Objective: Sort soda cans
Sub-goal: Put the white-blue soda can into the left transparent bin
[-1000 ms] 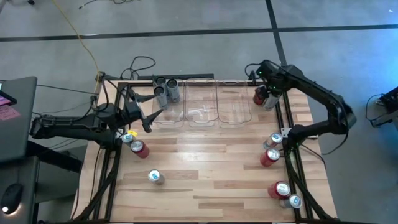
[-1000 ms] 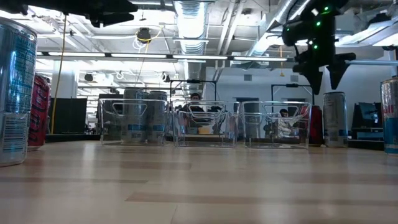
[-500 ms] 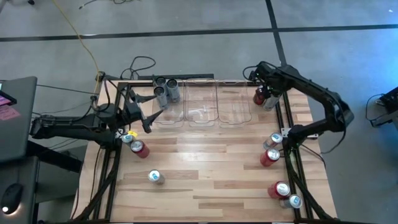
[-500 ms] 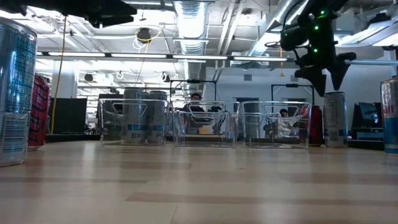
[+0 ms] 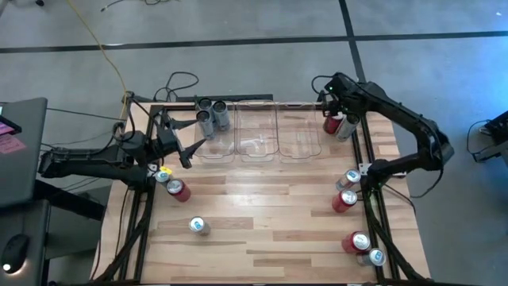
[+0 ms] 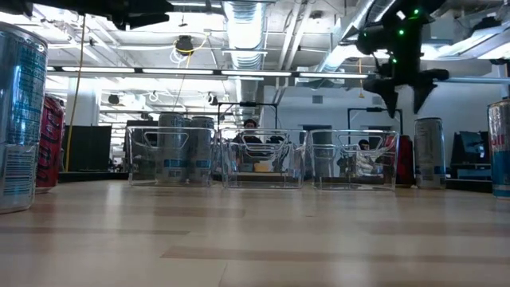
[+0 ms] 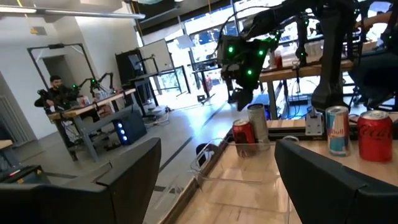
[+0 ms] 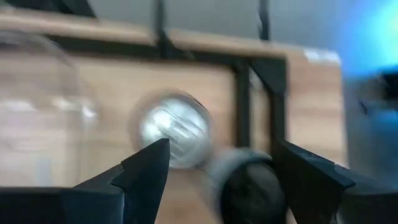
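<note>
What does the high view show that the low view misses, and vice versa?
High only: a full view of the left gripper, open over the table's left side near the leftmost bin, plus a silver-blue can lying alone on the bare wood. Low only: the room behind, with ceiling lights. Both: the right gripper, open above the red can and grey can beside the bins.

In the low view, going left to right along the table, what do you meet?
Silver-blue can → red can → bin with grey cans → middle bin → right bin → tall silver can, right gripper above → can at the edge.
</note>
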You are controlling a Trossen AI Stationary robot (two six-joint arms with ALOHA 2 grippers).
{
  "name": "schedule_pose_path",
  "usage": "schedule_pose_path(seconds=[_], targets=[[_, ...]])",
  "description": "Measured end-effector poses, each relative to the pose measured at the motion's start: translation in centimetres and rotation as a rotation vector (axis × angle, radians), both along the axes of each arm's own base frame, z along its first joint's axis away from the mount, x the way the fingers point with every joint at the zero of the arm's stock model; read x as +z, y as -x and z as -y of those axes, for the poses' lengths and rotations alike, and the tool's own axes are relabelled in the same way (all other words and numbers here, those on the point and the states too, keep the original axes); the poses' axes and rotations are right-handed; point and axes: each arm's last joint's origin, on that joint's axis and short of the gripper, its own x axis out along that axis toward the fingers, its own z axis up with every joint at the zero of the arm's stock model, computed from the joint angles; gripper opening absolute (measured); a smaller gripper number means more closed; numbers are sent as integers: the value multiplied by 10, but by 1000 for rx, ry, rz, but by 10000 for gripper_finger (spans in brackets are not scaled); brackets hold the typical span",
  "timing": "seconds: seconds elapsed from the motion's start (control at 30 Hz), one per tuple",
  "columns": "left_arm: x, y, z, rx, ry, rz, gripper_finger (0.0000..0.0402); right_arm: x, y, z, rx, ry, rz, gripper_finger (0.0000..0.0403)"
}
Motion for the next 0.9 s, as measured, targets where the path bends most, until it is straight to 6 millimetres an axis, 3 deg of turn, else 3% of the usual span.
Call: schedule_pose_path(seconds=[0.37, 0.63, 0.9], targets=[[2, 3, 0, 8, -42, -6, 311, -6, -3, -3, -217, -26, 43, 302], [4, 8, 0, 13, -63, 4, 311, -6, 17, -22, -400, -109, -141, 302], [8, 8, 0, 20, -83, 35, 311, -22, 6, -15, -283, -148, -27, 302]])
